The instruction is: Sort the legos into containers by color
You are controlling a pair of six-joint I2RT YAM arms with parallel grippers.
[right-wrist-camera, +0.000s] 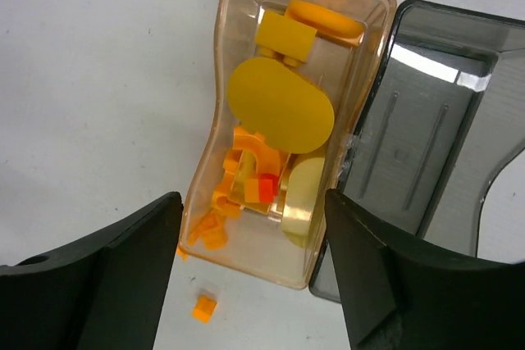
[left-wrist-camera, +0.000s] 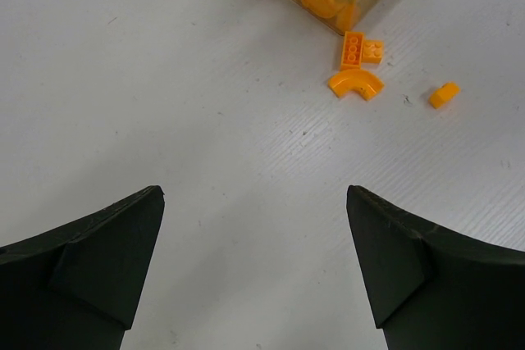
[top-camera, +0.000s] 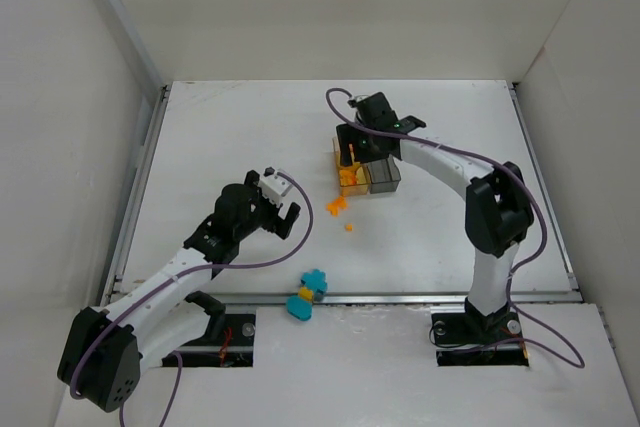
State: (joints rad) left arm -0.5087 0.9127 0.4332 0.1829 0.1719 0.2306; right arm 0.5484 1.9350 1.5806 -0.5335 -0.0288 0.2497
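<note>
Orange pieces mostly sit in the amber bin [right-wrist-camera: 215, 120], which lies directly beneath the right gripper [right-wrist-camera: 253, 197]. Its fingers are spread wide with nothing between them, the pose you'd expect over a drop spot. Yellow discs share that bin. The smoky grey bin [right-wrist-camera: 426, 145], joined alongside under the gripper's right finger, shows nothing inside.

The left gripper [left-wrist-camera: 254, 190] is just as wide and empty, raised over the table [left-wrist-camera: 164, 79]. It faces three orange strays ahead of it: a studded brick [left-wrist-camera: 358, 49], a curved arch [left-wrist-camera: 356, 84] just beside it, and a small block [left-wrist-camera: 444, 94] a little apart, all just outside the amber bin's corner. It is holding still.

Teal pieces [top-camera: 312, 287], with a yellow one among them, lie to the right of that gripper, well apart from both bins.
</note>
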